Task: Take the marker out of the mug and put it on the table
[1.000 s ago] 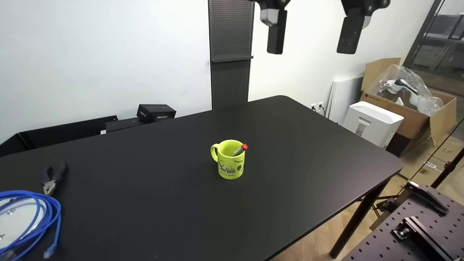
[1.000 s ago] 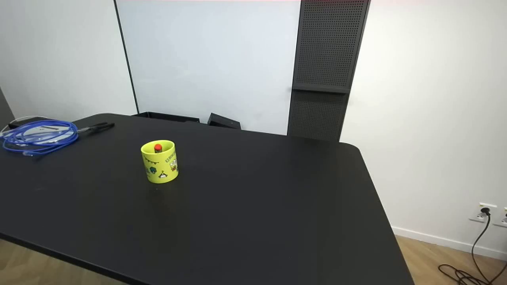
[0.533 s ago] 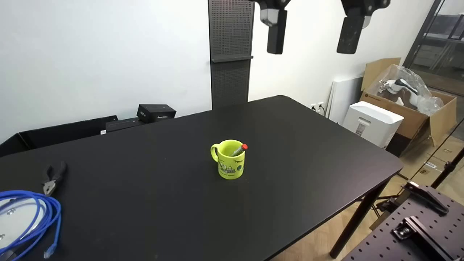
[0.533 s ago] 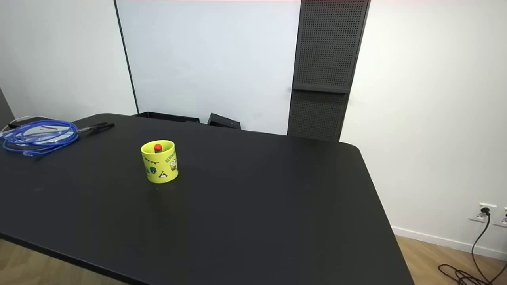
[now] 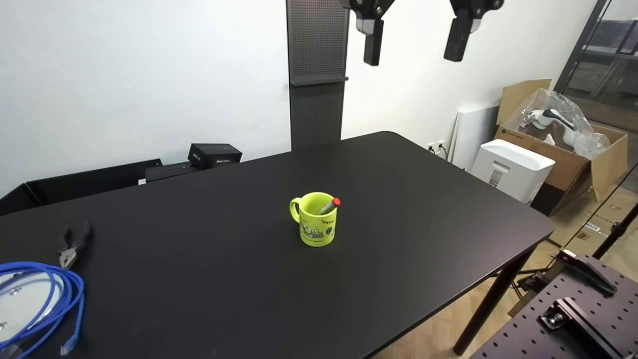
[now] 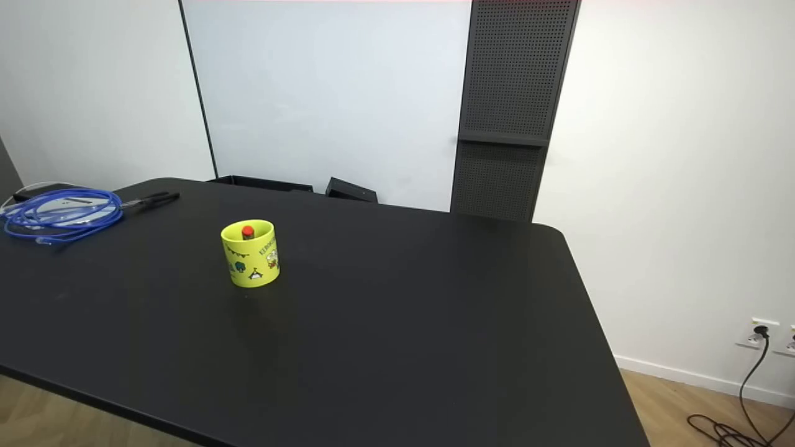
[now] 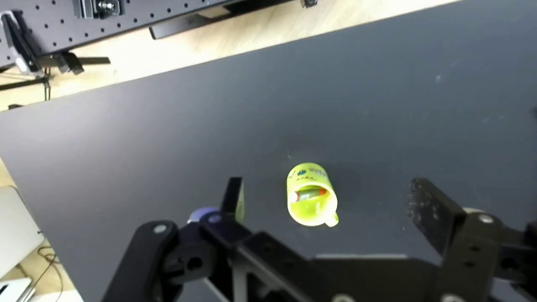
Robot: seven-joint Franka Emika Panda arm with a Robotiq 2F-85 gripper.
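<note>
Your pincer hangs high up, and its two fingers stand wide apart. Look down in the wrist view and you see the mug in the gap between the fingers, well below them. It is yellow-green, with little pictures and a handle on its side, and it stands upright. Your marker is inside the mug, so it is down below the pincer too. It leans over, and in an exterior view its red end comes up at the rim, across from the handle. Lower than the pincer lies the big black table, with the mug standing on it. Off to one side, well apart from the pincer, you have pliers with dark grips on the same table. Just beside them is a loop of blue cable, and a silver plate shows inside the loop. Past the table's edge, lower than the pincer, is a dark board full of small holes. A white box and a brown box also stand past the table, and the brown one has clear plastic in it. Farthest, behind the pincer in an exterior view, are the white wall and a tall dark panel with tiny holes.
</note>
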